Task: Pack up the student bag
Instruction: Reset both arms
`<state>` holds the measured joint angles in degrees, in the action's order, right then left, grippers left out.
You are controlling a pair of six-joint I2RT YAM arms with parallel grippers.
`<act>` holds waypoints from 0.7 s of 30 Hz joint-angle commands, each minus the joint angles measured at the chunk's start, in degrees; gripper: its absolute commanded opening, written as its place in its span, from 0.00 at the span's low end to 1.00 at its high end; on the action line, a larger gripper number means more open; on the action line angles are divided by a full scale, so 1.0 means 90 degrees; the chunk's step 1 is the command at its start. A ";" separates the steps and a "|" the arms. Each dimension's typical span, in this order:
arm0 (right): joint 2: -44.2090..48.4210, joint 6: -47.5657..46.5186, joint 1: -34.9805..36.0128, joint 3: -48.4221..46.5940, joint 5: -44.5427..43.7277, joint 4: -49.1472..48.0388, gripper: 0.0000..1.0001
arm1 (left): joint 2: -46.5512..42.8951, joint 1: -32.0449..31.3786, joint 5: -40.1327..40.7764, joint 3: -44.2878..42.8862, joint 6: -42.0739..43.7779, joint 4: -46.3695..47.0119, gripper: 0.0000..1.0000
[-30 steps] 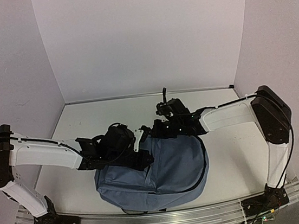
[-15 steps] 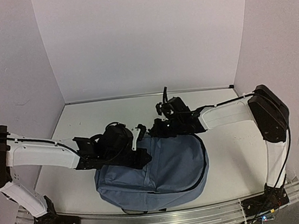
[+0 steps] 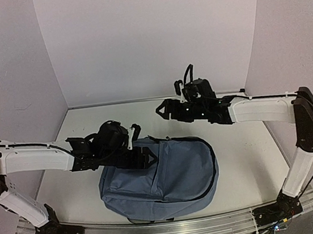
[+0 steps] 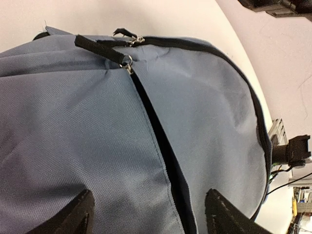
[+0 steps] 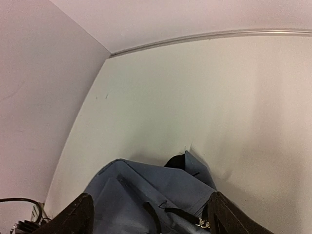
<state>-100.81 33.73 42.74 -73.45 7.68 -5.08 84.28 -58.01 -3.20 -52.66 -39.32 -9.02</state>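
Note:
The student bag [image 3: 164,176], dusty-blue fabric, lies flat near the table's front edge. Its zip line [image 4: 158,139] shows as a dark slit, with two metal pullers [image 4: 128,64] at the bag's top end. My left gripper [image 3: 141,145] hovers over the bag's top-left part, open, its fingertips [image 4: 79,215] apart over the fabric [image 4: 73,136] with nothing between them. My right gripper [image 3: 163,109] hangs raised behind the bag, open and empty. In the right wrist view the bag's top end [image 5: 146,190] lies below the gripper [image 5: 148,219], and a puller [image 5: 202,224] shows by the right finger.
White table [image 3: 246,151] with lilac walls close on three sides. An aluminium rail [image 3: 159,231] carrying the arm bases runs along the near edge. Bare tabletop [image 5: 204,97] stretches behind the bag to the back wall.
Both grippers were shut at the bag's top and have opened. The right arm has risen and drawn back to the right. The left gripper has pulled back slightly to the left.

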 commanded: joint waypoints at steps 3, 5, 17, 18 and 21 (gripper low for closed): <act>0.0834 -0.0322 -0.0115 0.0505 -0.0534 0.0498 0.98 | -0.0683 0.0795 -0.0311 -0.0061 0.0224 -0.0517 0.90; 0.1027 -0.0440 -0.0242 0.0642 -0.0675 0.0749 0.98 | -0.0872 0.1215 -0.0369 -0.0058 0.0323 -0.0769 0.92; 0.2856 -0.0727 -0.2416 0.2152 -0.0340 0.1246 0.98 | -0.2022 0.4718 -0.1252 -0.0470 0.1334 -0.2550 1.00; 0.2985 -0.0759 -0.2653 0.2232 -0.0314 0.1304 0.98 | -0.2066 0.4964 -0.1273 -0.0549 0.1410 -0.2703 1.00; 0.3419 -0.0888 -0.3231 0.2420 -0.0323 0.1445 0.98 | -0.2258 0.5527 -0.1133 -0.0704 0.1558 -0.3002 1.00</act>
<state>-75.12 28.19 18.47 -53.47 4.15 6.18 67.02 -13.23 -12.87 -54.73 -29.60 -29.78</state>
